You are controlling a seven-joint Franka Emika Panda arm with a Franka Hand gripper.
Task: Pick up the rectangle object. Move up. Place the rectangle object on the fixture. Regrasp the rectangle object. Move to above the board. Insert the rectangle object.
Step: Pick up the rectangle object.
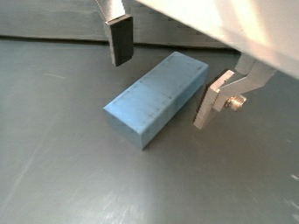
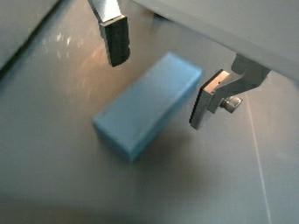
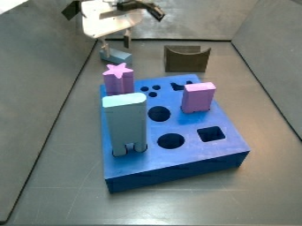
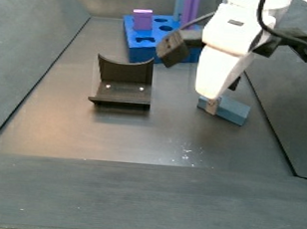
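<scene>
Wrist view, gripper: my gripper (image 1: 163, 70) hangs over the grey floor, jaws spread wide and released, gripping nothing.
Wrist view, fingers: one dark pad (image 1: 121, 41) stands on one side of the bar, the silver plate (image 1: 212, 99) on the other; neither visibly touches it.
Wrist view, bar: the slate-blue bar (image 1: 155, 98) lies flat on the floor between my fingers, its long axis running across the gap at a slant.
Other wrist view, gripper: my gripper (image 2: 158, 79) shows the same spread stance, with the bar (image 2: 147, 106) lying on the floor between my fingers, clear space on both flanks.
Side view, gripper: my gripper (image 3: 115, 46) is at the far left of the floor, beyond the board; the open jaws show below my white body, and the bar can be made out on the floor between them.
Side view, fixture: the fixture (image 3: 185, 58) stands at the far end, right of me and apart from the board.
Side view, board: the blue board (image 3: 189, 150) sits near, carrying a pale blue block (image 3: 123, 125), a pink star block (image 3: 117, 78) and a pink block (image 3: 199, 96).
Other side view, gripper: my gripper (image 4: 213, 104) is low over the bar (image 4: 230, 110), which rests on the floor right of the fixture (image 4: 121, 84); the board (image 4: 147, 37) lies farther back.
</scene>
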